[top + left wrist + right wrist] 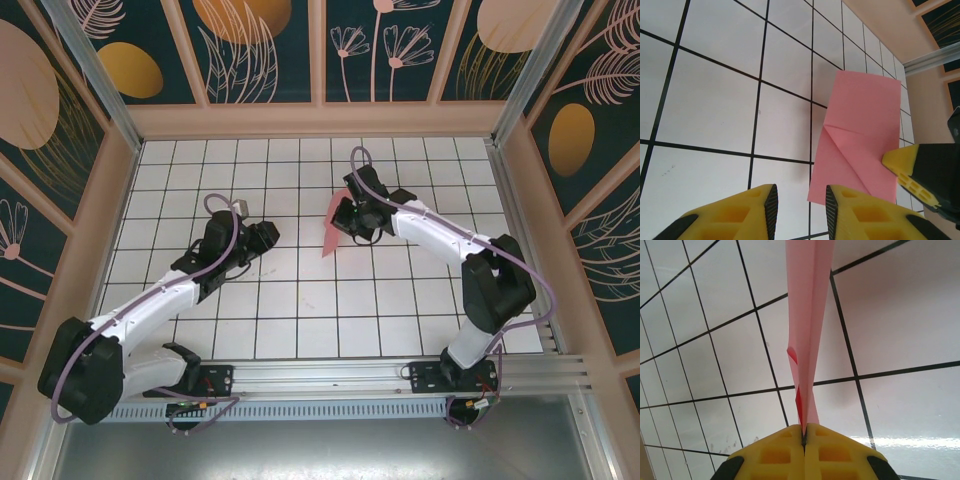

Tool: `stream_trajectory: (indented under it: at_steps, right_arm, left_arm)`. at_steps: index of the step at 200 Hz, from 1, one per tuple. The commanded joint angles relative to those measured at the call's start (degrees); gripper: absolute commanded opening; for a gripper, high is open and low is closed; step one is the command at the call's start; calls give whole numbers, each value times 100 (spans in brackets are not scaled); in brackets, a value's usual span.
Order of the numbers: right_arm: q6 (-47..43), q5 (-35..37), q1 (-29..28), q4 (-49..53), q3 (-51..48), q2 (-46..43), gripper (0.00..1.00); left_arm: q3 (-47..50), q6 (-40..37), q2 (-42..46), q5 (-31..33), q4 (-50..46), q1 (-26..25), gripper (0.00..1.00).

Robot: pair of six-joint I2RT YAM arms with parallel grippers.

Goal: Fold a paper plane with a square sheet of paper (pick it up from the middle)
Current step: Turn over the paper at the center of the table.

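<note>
The salmon-pink sheet of paper [332, 232] is folded along a centre crease into a pointed wedge and stands on edge over the middle of the grid table. My right gripper [352, 216] is shut on it. In the right wrist view the folded paper [807, 315] runs up from between the closed yellow fingers of that gripper [804, 434]. My left gripper [270, 236] stands about one tile to the left of the paper, open, with nothing between its fingers. In the left wrist view the paper [860, 130] shows a diagonal crease, just ahead and right of the left gripper [801, 194]. One of the right gripper's fingers [905, 162] pinches the paper's right edge.
The white grid table [300, 300] is walled by dark plant-patterned panels in pale wooden frames [320, 120] at the back and sides. A metal rail [400, 375] runs along the near edge by the arm bases. Free tiles lie in front of both grippers.
</note>
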State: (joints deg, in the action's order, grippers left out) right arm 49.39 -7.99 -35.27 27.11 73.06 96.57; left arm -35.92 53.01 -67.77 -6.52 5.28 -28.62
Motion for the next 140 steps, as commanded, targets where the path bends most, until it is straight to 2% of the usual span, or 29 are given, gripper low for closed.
stream_trajectory:
  at_steps: [1,21,54,79,106,140]
  right_arm:
    - [-196,-49,45,326,383,98,0]
    - [-406,452,21,963,624,92,0]
    - [-756,2215,-105,2595,1133,-4,0]
    - [-617,3454,-445,4060,1659,454,0]
    - [-143,4109,-973,4811,1738,1144,0]
    - [-314,3769,-1476,4657,2119,2047,0]
  left_arm:
    - [-222,-140,11,36,-65,33,34]
    - [-240,-296,172,360,-284,40,34]
    - [-94,-370,510,996,-595,66,34]
    - [109,-192,818,1431,-701,85,35]
    - [379,61,1355,2067,-767,100,36]
    - [624,187,2185,2641,-963,94,40]
